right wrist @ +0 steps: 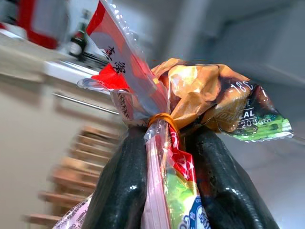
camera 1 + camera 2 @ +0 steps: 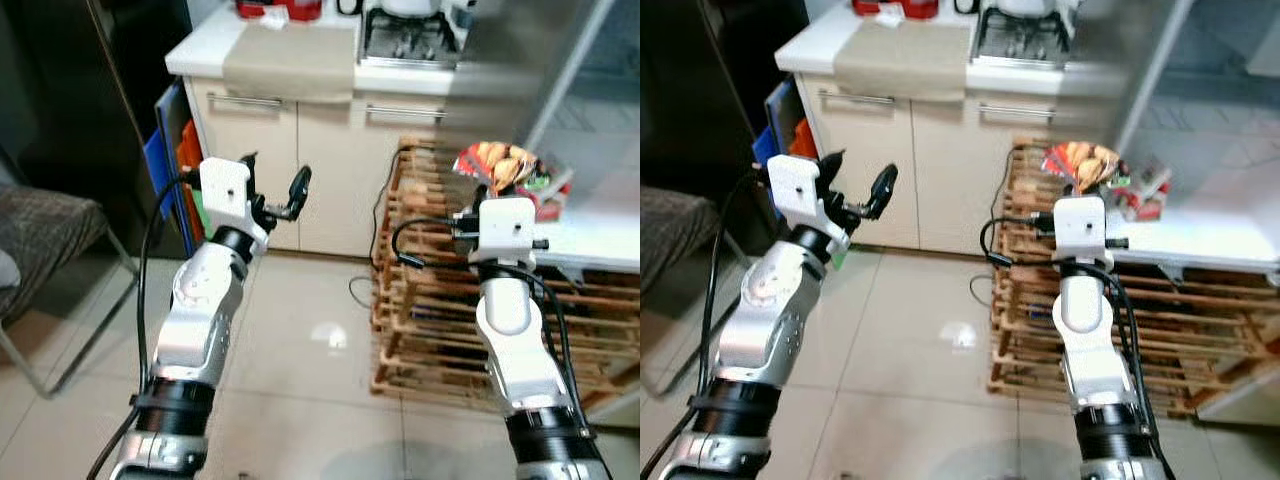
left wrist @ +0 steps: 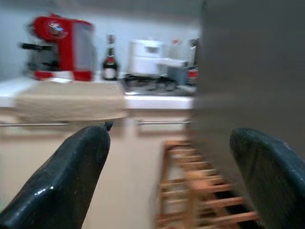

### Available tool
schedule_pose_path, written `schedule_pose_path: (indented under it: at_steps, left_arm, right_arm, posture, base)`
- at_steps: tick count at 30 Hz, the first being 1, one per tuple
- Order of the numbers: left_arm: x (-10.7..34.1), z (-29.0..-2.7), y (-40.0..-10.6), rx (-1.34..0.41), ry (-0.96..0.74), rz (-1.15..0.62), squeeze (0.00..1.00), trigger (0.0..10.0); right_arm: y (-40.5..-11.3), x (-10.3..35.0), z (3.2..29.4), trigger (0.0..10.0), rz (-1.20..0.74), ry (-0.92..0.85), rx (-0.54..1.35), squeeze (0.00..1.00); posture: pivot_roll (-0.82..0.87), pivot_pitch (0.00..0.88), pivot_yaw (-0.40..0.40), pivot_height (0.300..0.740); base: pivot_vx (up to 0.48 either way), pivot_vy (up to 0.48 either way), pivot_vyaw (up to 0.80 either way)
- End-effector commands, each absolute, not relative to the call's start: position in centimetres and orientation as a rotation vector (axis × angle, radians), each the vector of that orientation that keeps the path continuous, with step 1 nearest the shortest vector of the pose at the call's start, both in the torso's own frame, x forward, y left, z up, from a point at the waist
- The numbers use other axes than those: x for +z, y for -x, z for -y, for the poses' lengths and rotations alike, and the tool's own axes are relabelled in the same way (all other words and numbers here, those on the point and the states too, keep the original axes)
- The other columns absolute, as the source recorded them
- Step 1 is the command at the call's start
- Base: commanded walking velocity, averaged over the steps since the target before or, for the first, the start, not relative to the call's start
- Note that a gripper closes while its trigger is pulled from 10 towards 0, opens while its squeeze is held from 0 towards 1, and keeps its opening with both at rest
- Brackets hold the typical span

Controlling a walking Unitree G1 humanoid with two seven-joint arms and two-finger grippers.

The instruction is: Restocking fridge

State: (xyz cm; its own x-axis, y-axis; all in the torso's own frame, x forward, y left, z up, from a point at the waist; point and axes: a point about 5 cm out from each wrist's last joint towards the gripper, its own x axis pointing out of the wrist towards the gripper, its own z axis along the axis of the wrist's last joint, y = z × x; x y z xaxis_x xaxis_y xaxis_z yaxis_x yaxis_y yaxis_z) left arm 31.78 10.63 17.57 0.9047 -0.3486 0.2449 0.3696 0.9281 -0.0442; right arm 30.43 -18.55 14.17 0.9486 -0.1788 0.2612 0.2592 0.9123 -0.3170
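Observation:
My right gripper is shut on a crinkled plastic food bag, red, orange and green, tied at the neck with a rubber band. It holds the bag up in front of the open fridge, just above a white fridge shelf. My left gripper is raised at chest height on the left, fingers open and empty, pointing toward the cream kitchen cabinets. The grey fridge side wall stands close beside the left fingers in the left wrist view.
A wooden slatted rack stands on the tiled floor below the fridge shelf. Behind is a counter with a red coffee machine, a bottle and a hob. A chair sits at far left, blue and orange boards lean beside the cabinet.

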Motion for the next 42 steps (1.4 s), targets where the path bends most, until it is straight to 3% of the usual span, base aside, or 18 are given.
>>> schedule_pose_path:
  at_steps: [1,20,33,42]
  left_arm:
    - [17.94,-10.84,-31.91,-0.369,0.077,0.243,0.00,10.0]
    - [17.80,-10.79,-32.01,-0.371,0.084,0.235,0.00,10.0]
    - [17.70,-10.69,-31.98,-0.392,0.103,0.225,0.00,10.0]
    - [17.75,-10.66,-31.92,-0.399,0.103,0.233,0.00,10.0]
  right_arm:
    - [-30.54,15.23,18.42,0.0,0.274,0.344,-0.231,0.00]
    - [-30.63,15.18,18.30,0.0,0.271,0.343,-0.226,0.00]
    - [-30.73,15.13,18.07,0.0,0.268,0.342,-0.214,0.00]
    - [-30.77,15.08,17.98,0.0,0.266,0.341,-0.206,0.00]
  posture:
    - [-0.05,0.000,0.026,0.740]
    - [-0.05,0.000,0.026,0.740]
    - [-0.05,0.000,0.024,0.740]
    - [-0.05,0.000,0.024,0.740]
  base:
    - [0.000,-0.472,0.00]
    - [0.000,-0.472,0.00]
    - [0.000,0.000,0.00]
    - [0.309,0.367,0.00]
